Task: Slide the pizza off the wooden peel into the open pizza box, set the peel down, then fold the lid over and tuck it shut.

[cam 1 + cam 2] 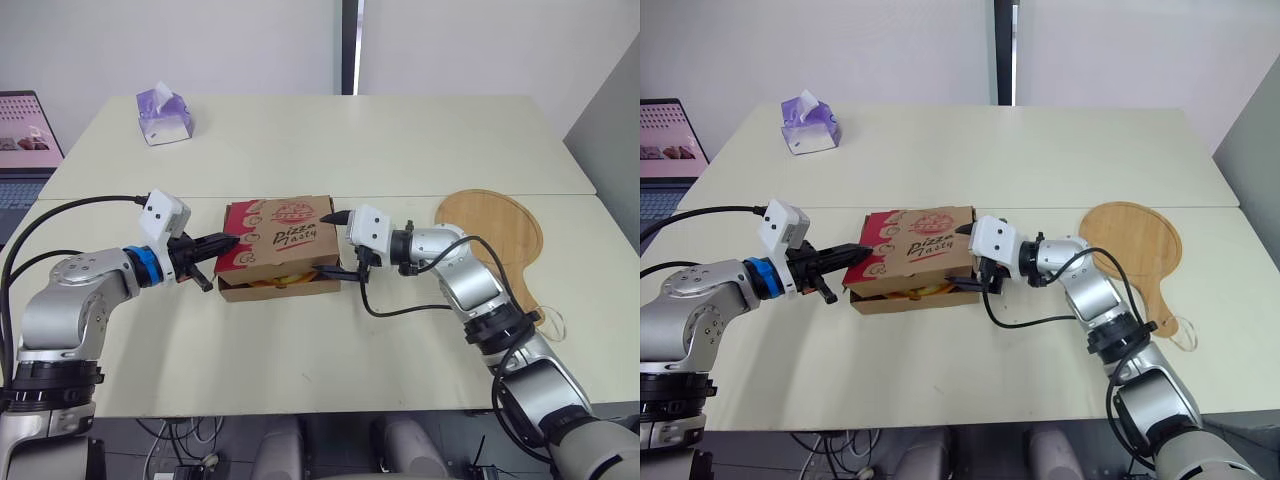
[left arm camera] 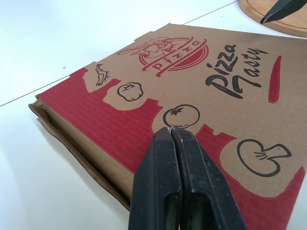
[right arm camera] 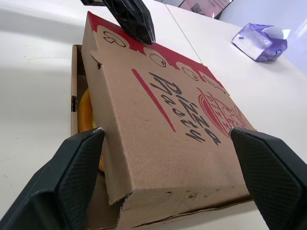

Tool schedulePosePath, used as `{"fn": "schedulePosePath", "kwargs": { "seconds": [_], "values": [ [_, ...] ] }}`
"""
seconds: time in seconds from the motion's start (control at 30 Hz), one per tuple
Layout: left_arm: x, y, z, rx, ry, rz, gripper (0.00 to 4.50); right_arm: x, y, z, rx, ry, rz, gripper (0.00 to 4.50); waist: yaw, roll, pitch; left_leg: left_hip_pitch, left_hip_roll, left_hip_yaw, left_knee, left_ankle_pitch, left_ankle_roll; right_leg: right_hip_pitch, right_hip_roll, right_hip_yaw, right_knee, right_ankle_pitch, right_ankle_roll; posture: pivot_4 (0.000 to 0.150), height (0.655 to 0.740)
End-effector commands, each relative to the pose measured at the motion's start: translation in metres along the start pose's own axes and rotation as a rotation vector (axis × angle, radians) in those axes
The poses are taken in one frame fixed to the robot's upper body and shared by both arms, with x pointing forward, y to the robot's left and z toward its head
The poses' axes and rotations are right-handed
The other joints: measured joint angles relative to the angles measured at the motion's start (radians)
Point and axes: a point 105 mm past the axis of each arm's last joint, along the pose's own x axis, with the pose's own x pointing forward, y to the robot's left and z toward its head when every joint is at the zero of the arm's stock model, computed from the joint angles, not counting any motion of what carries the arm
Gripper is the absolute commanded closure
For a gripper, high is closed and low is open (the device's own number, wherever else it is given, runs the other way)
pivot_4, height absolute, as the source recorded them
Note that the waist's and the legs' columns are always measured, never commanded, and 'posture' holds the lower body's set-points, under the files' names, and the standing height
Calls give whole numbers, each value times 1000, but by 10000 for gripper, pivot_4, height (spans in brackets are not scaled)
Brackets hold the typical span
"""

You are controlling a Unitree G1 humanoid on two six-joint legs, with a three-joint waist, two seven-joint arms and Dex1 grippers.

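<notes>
Lid (image 1: 283,232) lowered over pizza box (image 1: 275,291).
Touches lid with left jaws shut; straddles box's right edge with right jaws spread wide, gripping nothing.

Item count, work surface:

- Tables: two, the far table (image 1: 350,140) and the near table (image 1: 300,360), joined along one seam.
- Pizza box (image 1: 276,240): one.
- Pizza (image 1: 285,281): apparently one. A single yellow strip shows in the gap under the lid, so the count cannot be confirmed.
- Wooden peel (image 1: 495,235): one.
- Tissue box (image 1: 164,115): one.
- Laptop (image 1: 25,140): one, cut by the frame edge.
- Grippers: two, the left gripper (image 1: 228,240) and the right gripper (image 1: 336,243). Each carries two black fingers, four in total.
</notes>
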Motion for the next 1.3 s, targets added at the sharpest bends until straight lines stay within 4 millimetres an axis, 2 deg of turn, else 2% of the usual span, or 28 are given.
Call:
{"fn": "schedulePosePath", "kwargs": {
  "seconds": [0.03, 0.4, 0.6, 0.77, 0.93, 1.03, 1.1, 1.23, 1.3],
  "values": [
    [-2, -2, 4, 33, -12, -4, 45000, 1, -3, 7, -33, -22, -27, 165, 0, 0, 0, 0, 0, 0, 0, 0, 0, 0, 0, 0, 0, 0, 0, 1500, 7400],
    [-2, -3, -7, 72, 37, 0, 45000, 0, 9, 0, 4, -2, 12, 165, 0, 0, 0, 0, 0, 0, 0, 0, 0, 0, 0, 0, 0, 0, 0, 1500, 7400],
    [-1, -4, -9, 76, 42, 3, 45000, -7, 12, 0, 40, -7, 38, 165, 0, 0, 0, 0, 0, 0, 0, 0, 0, 0, 0, 0, 0, 0, 0, 1500, 7400],
    [-2, -3, -9, 77, 42, 7, 45000, -18, 4, 11, 108, -63, 29, 165, 0, 0, 0, 0, 0, 0, 0, 0, 0, 0, 0, 0, 0, 0, 0, 1500, 7400],
    [-3, -2, -8, 78, 43, 9, 45000, -38, -17, 13, 226, -102, -43, 165, 1, 0, 0, 0, 0, 0, 0, 0, 0, 0, 0, 0, 0, 0, 0, 1500, 7400],
    [-3, -3, -8, 78, 43, 9, 45000, -49, -26, 2, 225, -61, -87, 6276, 1, 0, 0, 0, 0, 0, 0, 0, 0, 0, 0, 0, 0, 0, 0, 1500, 7400],
    [-3, -3, -8, 79, 43, 9, 45000, -52, -29, -2, 217, -41, -105, 12392, 1, 0, 0, 0, 0, 0, 0, 0, 0, 0, 0, 0, 0, 0, 0, 1500, 7400],
    [-2, -3, -8, 80, 44, 6, 45000, -53, -20, -26, 121, 97, -64, 27509, 0, 0, 0, 0, 0, 0, 0, 0, 0, 0, 0, 0, 0, 0, 0, 1500, 7400],
    [-2, -3, -7, 80, 43, 4, 45000, -49, -11, -29, 118, 105, -34, 35265, 0, 0, 0, 0, 0, 1, 0, 0, 0, 0, 0, 0, 0, 0, 0, 1500, 7400]
  ]
}}
